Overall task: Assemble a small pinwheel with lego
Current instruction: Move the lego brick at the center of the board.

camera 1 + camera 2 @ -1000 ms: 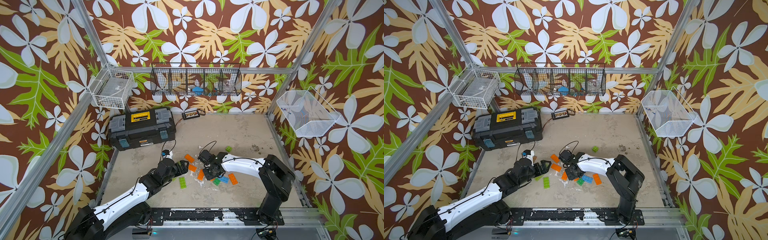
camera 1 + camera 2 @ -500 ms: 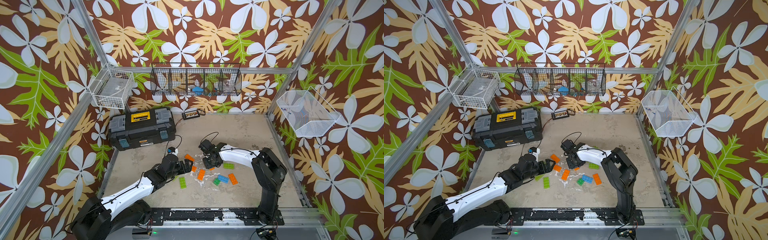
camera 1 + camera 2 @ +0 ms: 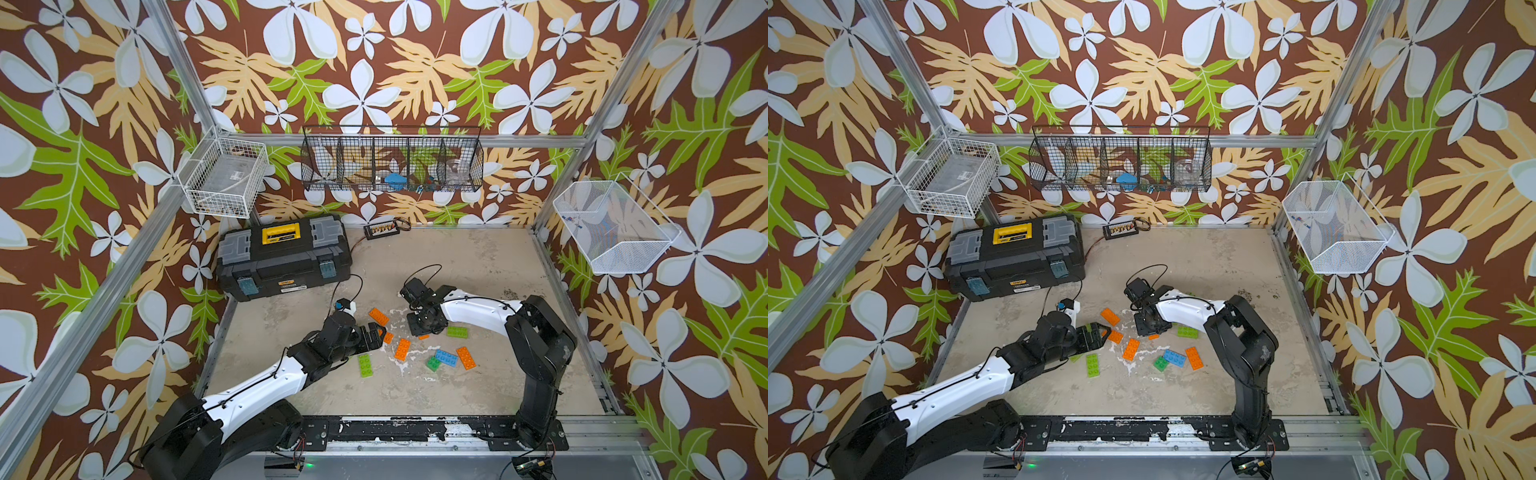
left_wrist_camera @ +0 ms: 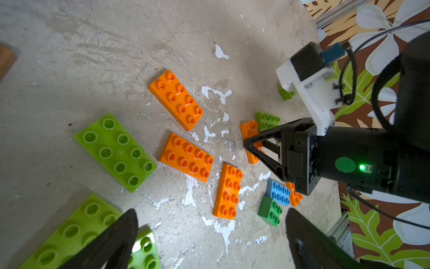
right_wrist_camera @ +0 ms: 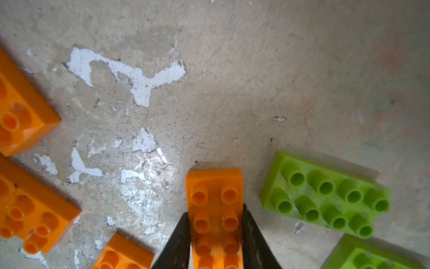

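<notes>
The lego lies scattered mid-table: orange bricks, lime green ones, a blue one and a small green square. My right gripper is shut on the long sides of an orange brick, studs up, low over the table. In a top view that gripper hides most of this brick. My left gripper is open and holds nothing. It hovers near the orange bricks, with a lime green brick by one fingertip.
A black toolbox stands at the back left, with a small black box and cable to the right of it. On the walls hang a white wire basket, a black wire rack and a white mesh bin. White patches of chipped paint mark the table.
My right arm reached forward, uncovering a lime green brick, and its jaws narrowed slightly on the orange brick. My left gripper stayed in about the same place, still open.
</notes>
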Controlling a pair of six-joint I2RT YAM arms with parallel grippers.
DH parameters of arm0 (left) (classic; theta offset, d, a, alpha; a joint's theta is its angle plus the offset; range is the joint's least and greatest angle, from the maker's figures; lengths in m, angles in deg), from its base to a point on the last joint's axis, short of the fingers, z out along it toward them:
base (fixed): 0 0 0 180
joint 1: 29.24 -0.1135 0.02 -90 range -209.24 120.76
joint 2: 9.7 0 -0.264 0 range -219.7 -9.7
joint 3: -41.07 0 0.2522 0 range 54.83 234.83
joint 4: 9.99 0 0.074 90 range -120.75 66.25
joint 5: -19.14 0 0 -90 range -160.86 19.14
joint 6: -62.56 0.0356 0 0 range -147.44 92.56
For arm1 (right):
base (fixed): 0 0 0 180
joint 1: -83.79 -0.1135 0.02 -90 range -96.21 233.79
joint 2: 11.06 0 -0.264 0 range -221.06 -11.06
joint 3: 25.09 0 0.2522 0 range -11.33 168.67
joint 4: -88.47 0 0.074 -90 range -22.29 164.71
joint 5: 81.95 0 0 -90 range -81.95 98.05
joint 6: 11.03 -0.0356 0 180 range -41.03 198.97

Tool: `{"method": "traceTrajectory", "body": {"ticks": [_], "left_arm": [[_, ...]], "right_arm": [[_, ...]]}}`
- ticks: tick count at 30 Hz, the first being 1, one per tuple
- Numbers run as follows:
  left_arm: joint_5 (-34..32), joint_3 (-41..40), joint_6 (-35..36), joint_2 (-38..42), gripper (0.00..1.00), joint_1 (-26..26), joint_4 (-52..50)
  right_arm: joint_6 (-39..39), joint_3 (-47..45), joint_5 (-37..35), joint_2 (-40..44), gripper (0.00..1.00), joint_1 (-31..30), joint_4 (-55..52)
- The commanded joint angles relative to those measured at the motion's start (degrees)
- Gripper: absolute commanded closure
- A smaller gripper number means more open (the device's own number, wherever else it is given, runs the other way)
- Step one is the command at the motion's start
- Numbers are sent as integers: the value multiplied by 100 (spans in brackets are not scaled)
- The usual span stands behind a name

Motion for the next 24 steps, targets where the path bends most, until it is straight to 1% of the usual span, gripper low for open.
{"method": "traceTrajectory", "body": {"ticks": [1,4,6,12,14,17,20,22,24], "left_arm": [[56,-13,-81,26,0,-11,91],[90,-22,-92,-9,0,-6,92],[123,-14,-72,-49,0,-2,79],[128,3,33,-40,0,-6,-17],[108,43,89,-37,0,-5,-66],[117,129,179,-62,0,-13,-76],[36,287,257,-209,1,-8,-94],[-115,458,296,-334,2,-27,-166],[-113,607,325,-442,2,-136,-159]], "right_arm": [[-441,-141,269,81,68,-10,5],[-527,-226,261,109,68,-7,42],[-530,-226,265,103,66,-12,43],[-485,-175,57,409,44,-12,-56],[-441,-202,-73,631,41,-12,-98],[-474,-447,-194,1088,41,-34,-107],[-680,-693,-243,1499,44,-209,-154],[-1010,-695,-280,1560,52,-409,-235],[-1307,-634,-259,1463,53,-683,-300]]}}
